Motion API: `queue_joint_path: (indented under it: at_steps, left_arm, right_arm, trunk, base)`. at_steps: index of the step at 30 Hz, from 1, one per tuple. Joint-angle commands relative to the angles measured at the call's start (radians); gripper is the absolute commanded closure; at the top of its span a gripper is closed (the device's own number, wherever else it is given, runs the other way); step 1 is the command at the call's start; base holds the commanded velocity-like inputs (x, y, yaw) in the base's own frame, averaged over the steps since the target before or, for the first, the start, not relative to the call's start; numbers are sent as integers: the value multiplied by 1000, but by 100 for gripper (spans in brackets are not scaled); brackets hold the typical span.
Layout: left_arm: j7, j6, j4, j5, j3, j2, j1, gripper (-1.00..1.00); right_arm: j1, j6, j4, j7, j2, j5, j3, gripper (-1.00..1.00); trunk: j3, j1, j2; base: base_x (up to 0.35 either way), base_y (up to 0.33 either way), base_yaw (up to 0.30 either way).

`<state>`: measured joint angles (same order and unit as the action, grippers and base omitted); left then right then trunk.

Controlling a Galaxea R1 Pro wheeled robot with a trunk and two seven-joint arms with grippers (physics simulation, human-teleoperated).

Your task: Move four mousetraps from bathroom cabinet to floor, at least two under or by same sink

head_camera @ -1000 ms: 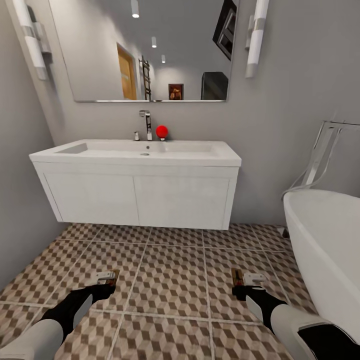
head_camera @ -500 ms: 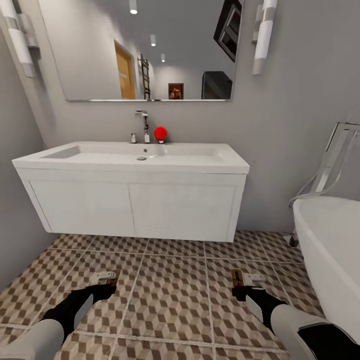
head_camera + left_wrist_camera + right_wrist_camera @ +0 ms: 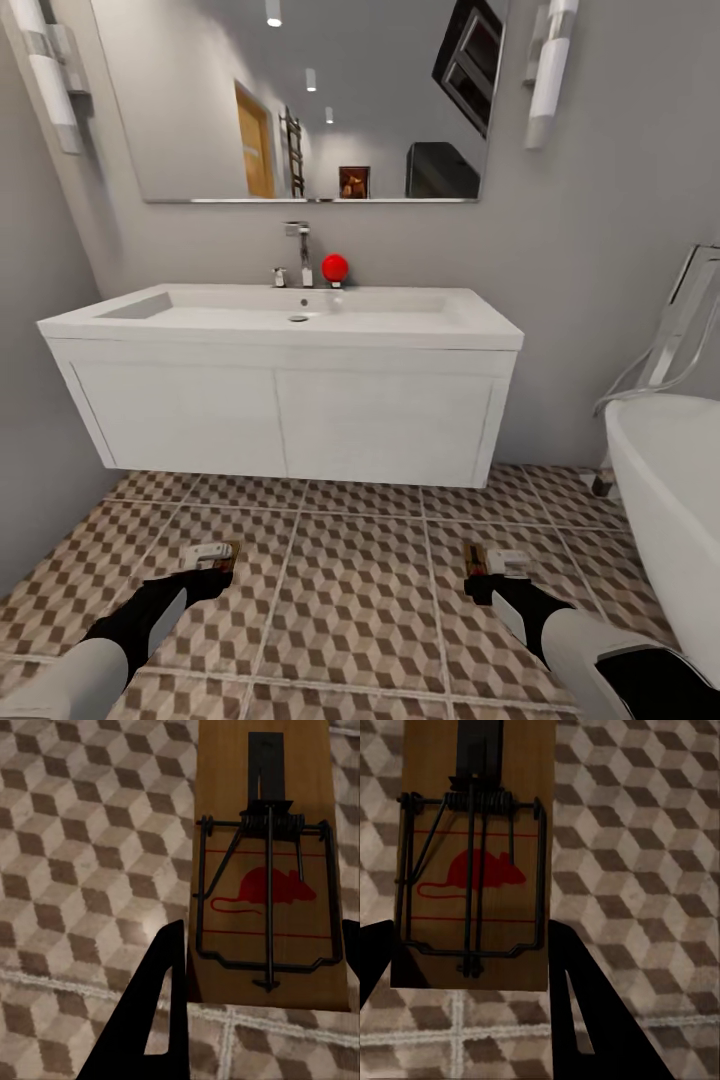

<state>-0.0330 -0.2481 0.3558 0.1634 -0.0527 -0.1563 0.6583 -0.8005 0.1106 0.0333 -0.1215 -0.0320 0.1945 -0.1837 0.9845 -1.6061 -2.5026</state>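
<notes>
Mousetraps [image 3: 266, 870] [image 3: 472, 855] clamped in both hands (one each), above open floor [image 3: 350, 570] before sink [image 3: 290, 320].

The bathtub [image 3: 665, 500] runs off the head view's right edge; each mousetrap [image 3: 266, 870] hides floor tiles [image 3: 82, 855] beneath it

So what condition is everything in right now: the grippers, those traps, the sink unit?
Left gripper: shut on a mousetrap, held above the bathroom floor.
Right gripper: shut on another mousetrap, also held off the tiles.
Bathroom sink: basin empty, tap not running.
Vanity doors: closed.
</notes>
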Motion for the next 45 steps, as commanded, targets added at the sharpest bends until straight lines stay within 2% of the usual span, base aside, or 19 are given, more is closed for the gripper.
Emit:
queue_joint_path:
  at_steps: [1, 7, 25, 27, 31, 34, 39, 45]
  left_arm:
    - [1, -5, 2, 8, -6, -1, 0, 100]
    - [1, -5, 2, 8, -7, -1, 0, 100]
    - [1, -3, 0, 9, -6, 1, 1, 100]
    - [1, -3, -1, 11, -6, 1, 1, 100]
    - [1, -3, -5, 16, -6, 1, 1, 100]
    - [0, -4, -7, 17, -6, 2, 1, 100]
    - [0, -5, -5, 15, -6, 3, 1, 100]
    - [-1, -6, 1, 11, -4, 5, 0, 100]
  right_arm:
    - [0, 6, 2, -2, 0, 13, -9, 100]
    - [0, 7, 2, -2, 0, 13, -9, 100]
    - [0, 13, 3, -12, 3, 16, -9, 100]
    - [0, 30, 2, -13, 4, 17, -11, 100]
    - [0, 148, 2, -29, 5, 0, -14, 100]
    - [0, 194, 3, -33, 5, -7, -14, 100]
    - [0, 187, 3, -35, 6, -9, -12, 100]
    - [0, 174, 3, -35, 5, -8, -11, 100]
  trunk:
    - [1, 0, 0]
    - [1, 0, 0]
    - [1, 0, 0]
    - [1, 0, 0]
    - [1, 0, 0]
    - [1, 0, 0]
    - [1, 0, 0]
    - [1, 0, 0]
  base:
    - [0, 315, 0]
    - [0, 216, -1]
    - [41, 9, -67]
    - [289, 0, -1]
    - [313, 0, 0]
    - [321, 0, 0]
    - [281, 0, 0]
    - [51, 0, 0]
